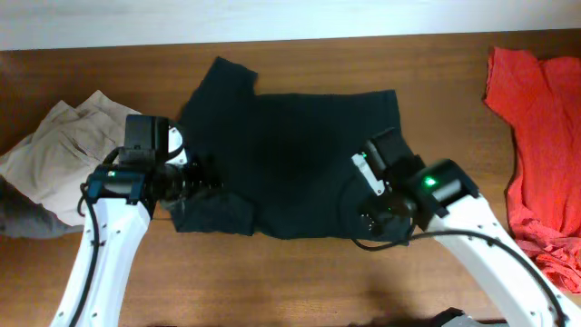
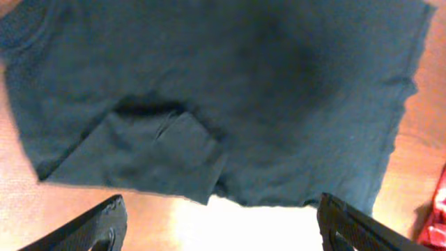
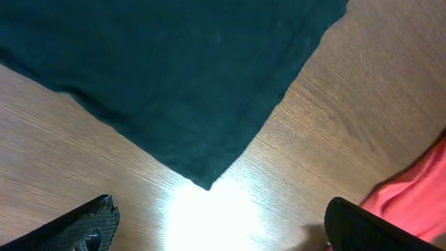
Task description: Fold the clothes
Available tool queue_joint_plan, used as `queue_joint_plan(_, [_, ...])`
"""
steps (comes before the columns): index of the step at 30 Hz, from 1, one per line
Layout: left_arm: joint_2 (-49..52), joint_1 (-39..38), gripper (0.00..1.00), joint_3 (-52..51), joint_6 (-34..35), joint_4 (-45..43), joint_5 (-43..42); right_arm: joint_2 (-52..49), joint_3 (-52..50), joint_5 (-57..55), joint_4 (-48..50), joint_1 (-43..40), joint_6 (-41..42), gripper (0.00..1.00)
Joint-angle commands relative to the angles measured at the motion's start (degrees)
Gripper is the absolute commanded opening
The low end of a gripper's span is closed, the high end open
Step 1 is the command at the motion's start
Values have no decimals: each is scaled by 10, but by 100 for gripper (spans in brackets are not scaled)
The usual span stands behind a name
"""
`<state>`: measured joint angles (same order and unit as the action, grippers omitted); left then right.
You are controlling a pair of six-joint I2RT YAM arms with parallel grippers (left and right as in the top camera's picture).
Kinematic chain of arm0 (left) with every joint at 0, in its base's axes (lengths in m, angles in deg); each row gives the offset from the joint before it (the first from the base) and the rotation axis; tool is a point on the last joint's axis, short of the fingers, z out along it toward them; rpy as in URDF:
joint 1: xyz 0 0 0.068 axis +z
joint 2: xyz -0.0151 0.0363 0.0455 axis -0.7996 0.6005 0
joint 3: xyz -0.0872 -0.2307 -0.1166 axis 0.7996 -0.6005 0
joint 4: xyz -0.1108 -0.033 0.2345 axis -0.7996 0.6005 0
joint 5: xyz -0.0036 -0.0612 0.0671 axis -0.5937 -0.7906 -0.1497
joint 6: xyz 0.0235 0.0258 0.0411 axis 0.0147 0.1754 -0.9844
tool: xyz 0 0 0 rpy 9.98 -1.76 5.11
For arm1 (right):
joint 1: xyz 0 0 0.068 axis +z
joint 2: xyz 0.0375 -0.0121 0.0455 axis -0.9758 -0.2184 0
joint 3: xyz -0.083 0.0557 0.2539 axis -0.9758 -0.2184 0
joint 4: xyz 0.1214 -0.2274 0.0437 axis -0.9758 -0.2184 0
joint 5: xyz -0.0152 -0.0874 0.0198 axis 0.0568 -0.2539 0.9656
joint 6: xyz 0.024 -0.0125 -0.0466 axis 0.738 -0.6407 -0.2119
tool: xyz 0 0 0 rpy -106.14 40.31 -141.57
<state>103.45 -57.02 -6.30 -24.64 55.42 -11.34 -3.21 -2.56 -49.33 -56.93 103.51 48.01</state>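
Note:
The black T-shirt (image 1: 290, 154) lies spread flat in the middle of the wooden table. One sleeve sticks out at the top left, and the other is folded in at the lower left (image 2: 153, 153). My left gripper (image 1: 201, 182) hovers at the shirt's left edge. In the left wrist view it (image 2: 219, 233) is open and empty, just off the shirt (image 2: 244, 84). My right gripper (image 1: 374, 218) is at the shirt's lower right corner. In the right wrist view it (image 3: 223, 226) is open and empty above bare table, just short of the shirt's corner (image 3: 202, 174).
Beige trousers (image 1: 64, 154) lie crumpled at the left edge, close to my left arm. A bright red garment (image 1: 540, 145) lies along the right edge and shows in the right wrist view (image 3: 418, 199). Bare wood table (image 1: 290, 282) runs along the front.

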Motion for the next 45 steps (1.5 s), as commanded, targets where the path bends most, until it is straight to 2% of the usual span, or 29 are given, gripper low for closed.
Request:
queue_joint_plan(1, [-12, 5, 92, 5, 17, 34, 38, -34, 11, -54, -4, 4, -26, 99])
queue_joint_plan(7, [-11, 5, 96, -10, 46, 75, 91, -108, 11, -65, -3, 4, -41, 98])
queue_joint_plan(15, [-11, 5, 97, -95, 66, 30, 91, -185, 11, -63, -2, 5, -40, 91])
queue_joint_plan(23, [-11, 5, 98, -113, 66, 11, 91, -189, -3, -45, 15, 15, -33, 90])
queue_joint_plan(30, [-11, 5, 99, -113, 66, -2, 97, -189, -13, -37, 34, 60, -31, 90])
queue_joint_plan(33, [-11, 5, 99, -113, 65, 2, 106, -189, -30, -37, 23, 83, -5, 90])
queue_joint_plan(38, [-11, 6, 99, -113, 65, 2, 106, -189, -75, -48, 78, 120, -2, 93])
queue_joint_plan(45, [-11, 7, 99, -113, 63, 3, 121, -189, -128, -61, 139, 124, 7, 94])
